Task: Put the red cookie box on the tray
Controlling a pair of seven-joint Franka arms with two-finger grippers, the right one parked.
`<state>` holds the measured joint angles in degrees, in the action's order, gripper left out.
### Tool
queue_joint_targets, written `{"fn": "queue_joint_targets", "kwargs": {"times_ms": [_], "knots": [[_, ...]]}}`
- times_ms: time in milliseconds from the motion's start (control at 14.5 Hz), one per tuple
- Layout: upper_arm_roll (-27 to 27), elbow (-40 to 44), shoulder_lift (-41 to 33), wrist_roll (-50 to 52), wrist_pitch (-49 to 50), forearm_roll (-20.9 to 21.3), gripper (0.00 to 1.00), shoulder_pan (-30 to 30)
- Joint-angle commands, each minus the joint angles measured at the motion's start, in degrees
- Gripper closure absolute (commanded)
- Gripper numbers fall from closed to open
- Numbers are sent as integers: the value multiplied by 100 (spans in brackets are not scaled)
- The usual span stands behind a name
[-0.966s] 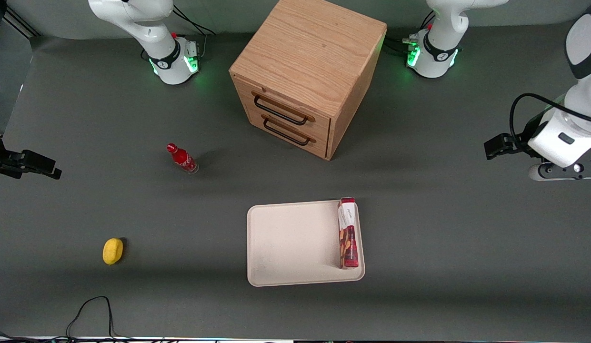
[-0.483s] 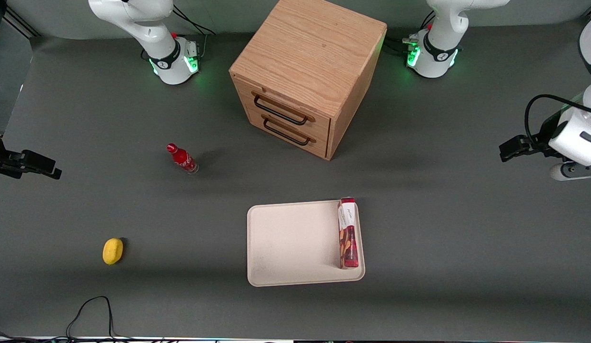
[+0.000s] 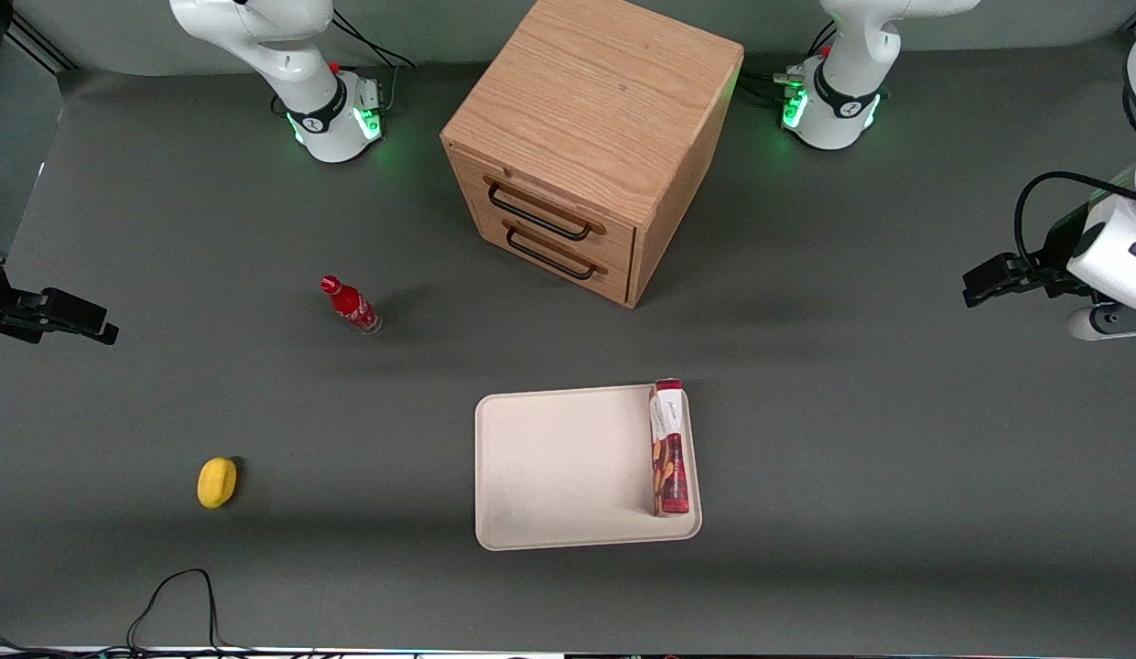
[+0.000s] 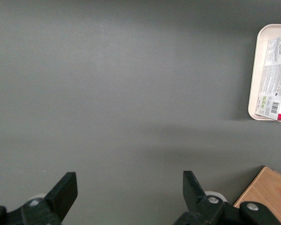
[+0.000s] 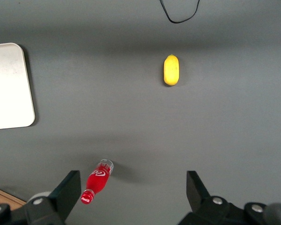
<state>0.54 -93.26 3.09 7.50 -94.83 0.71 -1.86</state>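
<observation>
The tray (image 3: 568,471) lies flat on the grey bench (image 3: 851,458), nearer to the front camera than everything else but the yellow lemon-like object (image 3: 217,482), which sits well off toward the parked arm's end. The red cookie box (image 3: 669,448) lies inside the tray, along its short rim on the working arm's end, touching nothing else. Farther from the camera than the tray stand the small red bottle (image 3: 351,305) and the wooden drawer cabinet (image 3: 590,142). The gripper (image 4: 129,192) hangs over bare bench well apart from the tray, toward the working arm's end, fingers spread wide and holding nothing.
</observation>
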Motion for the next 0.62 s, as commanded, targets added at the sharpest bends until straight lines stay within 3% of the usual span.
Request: {"fn": "queue_joint_targets", "kwargs": {"times_ms": [0,552], "knots": [[139,18,-72,-205,149,-97,0,186],[139,54,-72,-170,193,-106,0,204]]}}
